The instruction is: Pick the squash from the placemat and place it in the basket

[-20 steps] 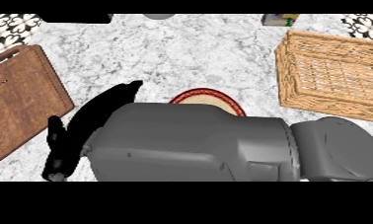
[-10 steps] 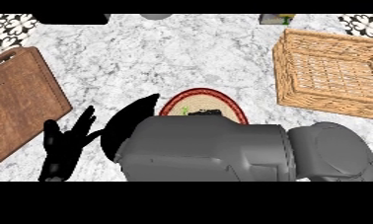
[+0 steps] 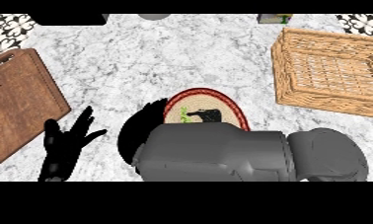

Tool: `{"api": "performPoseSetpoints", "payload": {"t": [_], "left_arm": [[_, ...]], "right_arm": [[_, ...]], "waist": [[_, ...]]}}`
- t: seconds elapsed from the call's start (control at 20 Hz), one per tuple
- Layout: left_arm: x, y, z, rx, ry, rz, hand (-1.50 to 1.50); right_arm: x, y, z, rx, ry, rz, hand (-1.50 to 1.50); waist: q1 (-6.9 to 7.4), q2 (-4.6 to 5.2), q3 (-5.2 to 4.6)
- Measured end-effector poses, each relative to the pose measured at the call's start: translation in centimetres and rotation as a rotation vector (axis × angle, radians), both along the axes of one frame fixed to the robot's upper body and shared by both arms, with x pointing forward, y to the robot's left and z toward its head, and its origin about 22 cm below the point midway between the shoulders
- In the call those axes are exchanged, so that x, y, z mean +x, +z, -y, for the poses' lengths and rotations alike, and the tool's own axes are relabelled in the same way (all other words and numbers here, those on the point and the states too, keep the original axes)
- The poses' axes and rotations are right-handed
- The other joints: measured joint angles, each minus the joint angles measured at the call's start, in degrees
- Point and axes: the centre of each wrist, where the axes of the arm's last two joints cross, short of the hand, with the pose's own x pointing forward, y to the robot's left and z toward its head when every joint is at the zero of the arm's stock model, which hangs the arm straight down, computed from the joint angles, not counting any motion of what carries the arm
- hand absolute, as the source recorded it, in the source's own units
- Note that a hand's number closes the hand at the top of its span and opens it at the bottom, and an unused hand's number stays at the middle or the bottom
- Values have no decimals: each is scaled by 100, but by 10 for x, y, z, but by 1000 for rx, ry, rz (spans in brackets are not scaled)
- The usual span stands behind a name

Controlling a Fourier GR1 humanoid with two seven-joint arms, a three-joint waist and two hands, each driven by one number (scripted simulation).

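An oval placemat (image 3: 218,97) with a red rim lies on the marble counter, just right of centre. My right forearm comes in from the lower edge and covers the mat's near half. Only a black part of my right hand (image 3: 206,116) shows past the forearm, at the mat's left edge. The yellow-green bit on the mat is part of its print; the squash is hidden, and I cannot see whether the hand holds it. The woven basket (image 3: 291,77) stands at the right edge. My left hand (image 3: 64,145) rests open at the lower left, fingers up.
A wooden cutting board (image 3: 25,97) lies along the left edge, close to my left hand. At the counter's back edge stand a dark object (image 3: 69,19), a grey item (image 3: 153,17) and a small green box (image 3: 275,18). Bare marble lies between the placemat and the basket.
My right forearm has shifted right and back toward the lower edge, uncovering more of the placemat. My left hand now shows more fully, with its fingers spread.
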Motion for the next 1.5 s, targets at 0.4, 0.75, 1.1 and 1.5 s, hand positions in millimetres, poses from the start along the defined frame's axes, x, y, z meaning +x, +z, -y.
{"api": "performPoseSetpoints", "payload": {"t": [0.4, 0.75, 1.1, 1.5], "left_arm": [[-2, 1, 1, -14, -10, 5, 0], [-1, 0, 1, -11, -10, 6, 0], [-1, -1, -3, -12, -10, 2, 0], [-3, -1, -3, -9, -10, 13, 0]], "right_arm": [[-2, -24, 10, 15, -17, 11, -150], [-2, -45, 19, -12, -39, 1, -150], [-1, -64, 29, -69, -62, -20, -150], [-4, -79, 37, -79, -62, -21, -150]], "waist": [[26, 7, -7], [40, 9, -3], [8, 6, -5], [15, 7, -1]]}}
